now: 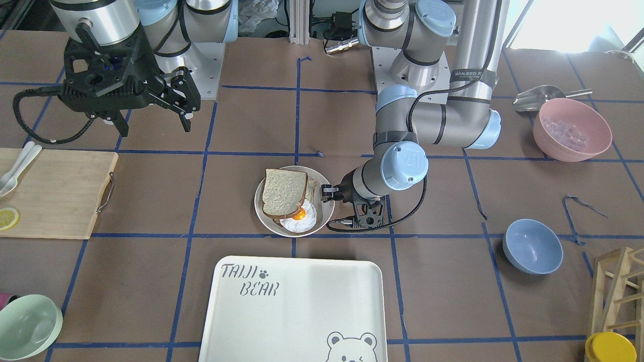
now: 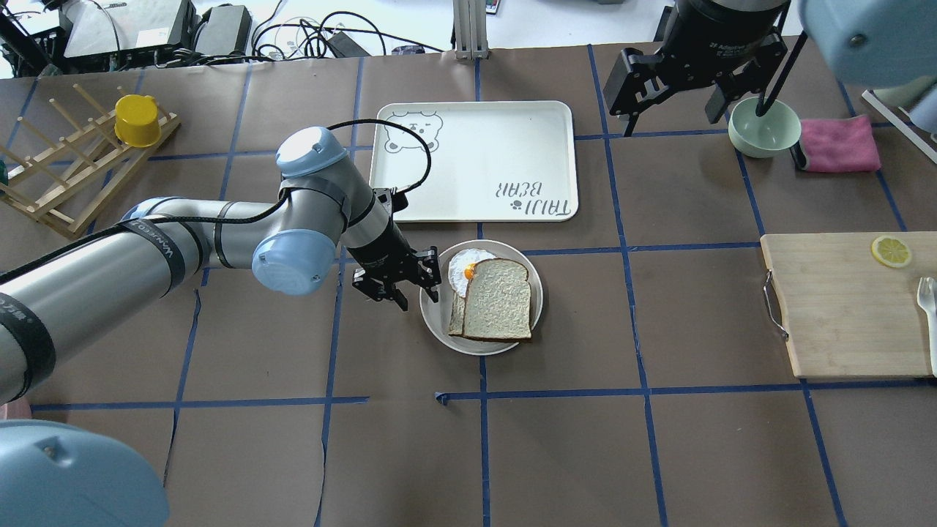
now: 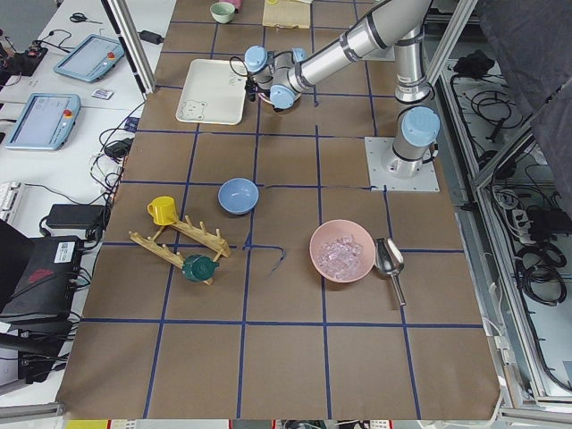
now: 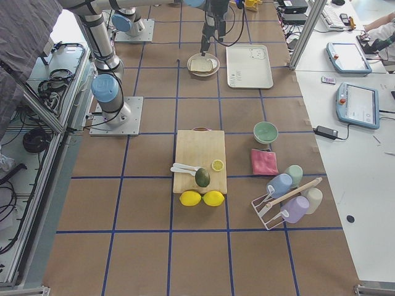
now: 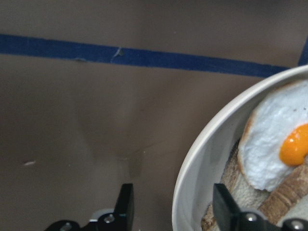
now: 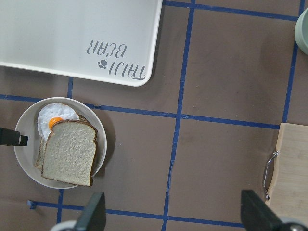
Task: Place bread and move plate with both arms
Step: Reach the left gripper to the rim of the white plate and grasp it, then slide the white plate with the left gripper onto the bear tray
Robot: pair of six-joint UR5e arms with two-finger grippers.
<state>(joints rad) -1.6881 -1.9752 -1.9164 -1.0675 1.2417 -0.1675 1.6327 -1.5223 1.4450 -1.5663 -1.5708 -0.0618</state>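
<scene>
Bread (image 2: 500,298) sits on the plate (image 2: 439,329), laid over a fried egg (image 2: 465,265) and a lower slice; plate is mid-surface, just short of the tray (image 2: 476,157). I judge the placing step done and the plate move as the step in hand. Left gripper (image 2: 419,298) is low at the plate's rim on my left side, spread apart, gripping nothing yet. Right gripper (image 1: 153,123) hangs high and well apart from the plate, spread wide, empty. Next move as I read it: pinch the left gripper onto the rim, then bring the right arm down to the opposite rim so both carry it; the lift must be level or the stack slides. Left wrist view gives what the overhead cannot: the rim runs up between the two fingers, one outside over the bare surface, one inside over the plate by the egg. Whether either touches, I cannot tell. Right wrist view looks straight down on the whole plate and shows its right-hand rim free for a grasp.
</scene>
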